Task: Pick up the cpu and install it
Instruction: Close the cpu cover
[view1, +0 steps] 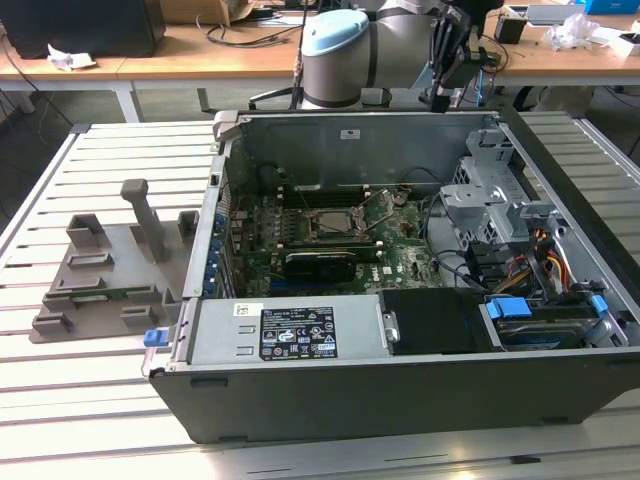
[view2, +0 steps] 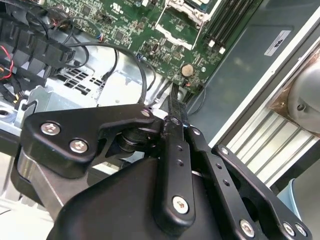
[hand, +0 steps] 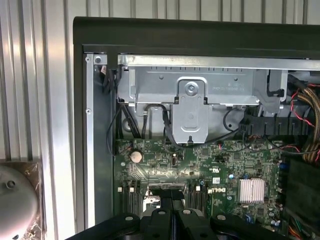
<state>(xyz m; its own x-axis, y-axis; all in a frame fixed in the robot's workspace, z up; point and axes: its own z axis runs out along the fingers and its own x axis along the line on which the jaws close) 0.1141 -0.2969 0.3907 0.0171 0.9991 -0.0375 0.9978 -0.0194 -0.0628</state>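
My gripper (view1: 440, 97) hangs high over the back wall of the open computer case (view1: 400, 395), at the exterior view's upper right. In both wrist views its black fingers (view2: 173, 102) (hand: 161, 216) lie pressed together, with nothing visible between them. Below, on the green motherboard, sits the square metal socket frame (view1: 325, 222) (view2: 186, 17), well apart from the gripper. The cpu is hidden or out of view; I cannot make it out in the socket, on the fixture plate or at the fingers.
A grey plastic fixture plate (view1: 100, 270) with upright posts lies on the slatted table at the exterior view's left. Inside the case stand a drive cage (view1: 485, 205), bundled cables (view1: 550, 255) and a silver-grey power supply (view1: 440, 320). The arm's pale joint (view1: 335, 45) sits behind the case.
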